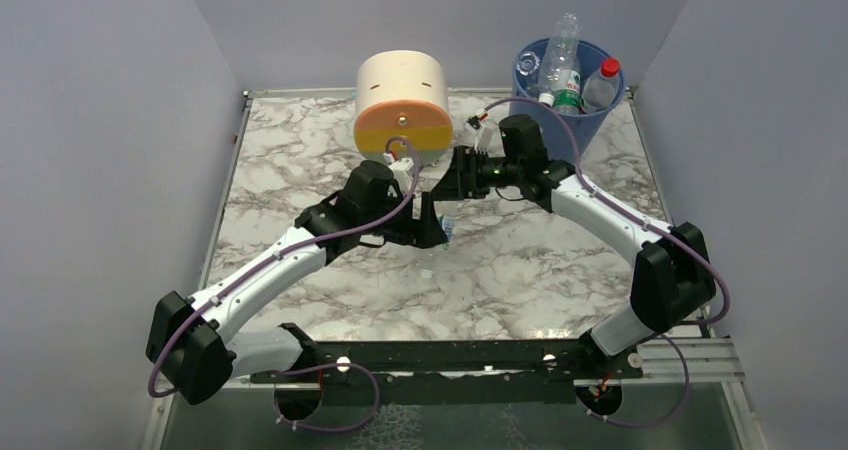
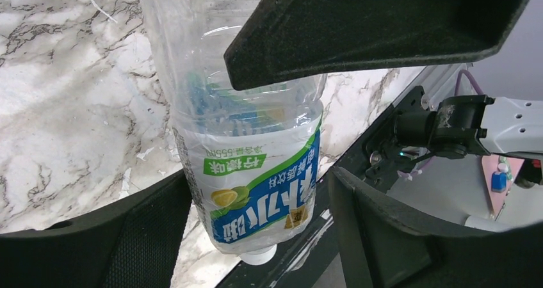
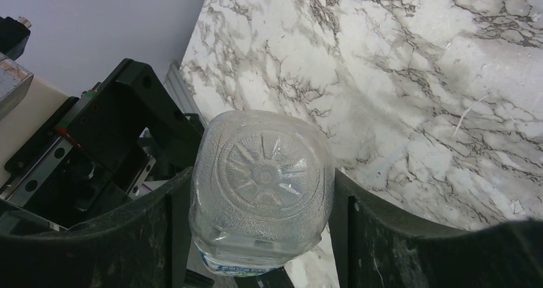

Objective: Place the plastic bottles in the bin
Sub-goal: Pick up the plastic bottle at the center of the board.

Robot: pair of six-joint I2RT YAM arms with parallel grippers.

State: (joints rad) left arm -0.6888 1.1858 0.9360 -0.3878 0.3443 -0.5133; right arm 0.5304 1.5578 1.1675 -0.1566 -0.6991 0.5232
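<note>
Four plastic bottles can be counted: three in the bin and one between the two hands.

The bin, a single blue bucket, stands at the far right corner of the marble tabletop. A tall clear bottle with a green label sticks up well above its rim. A shorter bottle with a red cap leans against the right wall. A third clear bottle sits at the left, seen end-on. A white cap shows just beside the green label, and I cannot tell which bottle it belongs to.

The fourth bottle is clear, with a blue-and-green label and a white cap. It is held in the air over the middle of the tabletop, where the two arms meet. This is well short of the bin.

The right hand grips the bottle at its base end, with both fingers pressed against the sides of the ribbed bottom. The left hand straddles the labelled part near the cap. Its jaws are parted, and a thin gap shows between the bottle and one finger, so it is loose around the bottle rather than clamping it. From the left wrist, one right finger crosses in front of the bottle's upper body.

One round cream-and-orange drawer unit stands at the back of the tabletop, left of the bin and apart from it.
</note>
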